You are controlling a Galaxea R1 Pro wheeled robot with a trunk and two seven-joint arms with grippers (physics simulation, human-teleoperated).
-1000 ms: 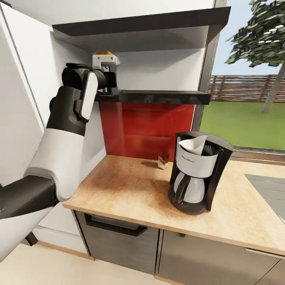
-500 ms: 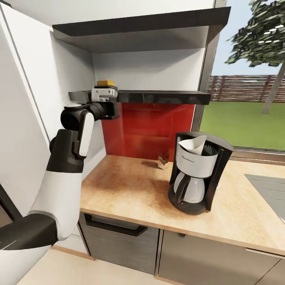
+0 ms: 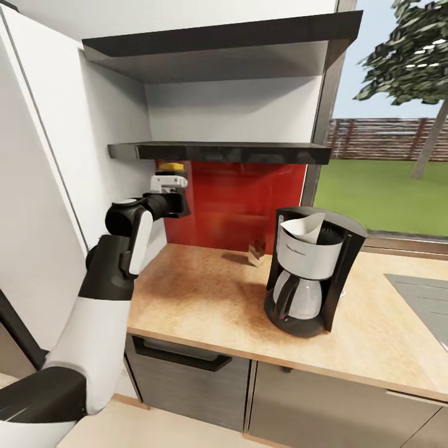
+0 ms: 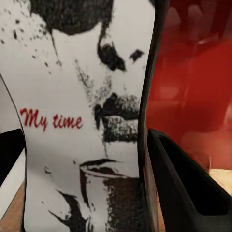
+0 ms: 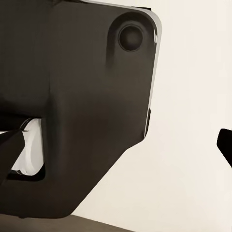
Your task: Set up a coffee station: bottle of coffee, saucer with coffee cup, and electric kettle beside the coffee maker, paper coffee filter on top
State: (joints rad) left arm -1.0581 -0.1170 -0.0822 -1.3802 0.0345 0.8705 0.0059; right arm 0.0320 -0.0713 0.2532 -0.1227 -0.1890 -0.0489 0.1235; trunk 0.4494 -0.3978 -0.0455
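Note:
My left gripper (image 3: 172, 188) is shut on the bottle of coffee (image 3: 170, 176), whose tan-gold cap shows just under the dark kitchen shelf (image 3: 249, 151). It hangs in the air above the left end of the kitchen countertop (image 3: 205, 298), against the red backsplash. In the left wrist view the white label reading "My time" (image 4: 72, 72) sits between the black fingers (image 4: 188, 193). The coffee maker (image 3: 311, 280) stands further right on the countertop, with the paper coffee filter (image 3: 305, 229) in its top. The right gripper (image 5: 116, 145) shows two fingertips far apart, open.
A second shelf (image 3: 218, 43) hangs higher up. A small dark object (image 3: 256, 252) stands by the backsplash behind the coffee maker. A white wall panel (image 3: 43, 155) is at the left, a window (image 3: 392, 155) at the right, and a sink edge (image 3: 423, 298) at the far right.
The left arm has come down with the bottle, from on the lower shelf to below its front edge. The coffee maker and filter have not moved.

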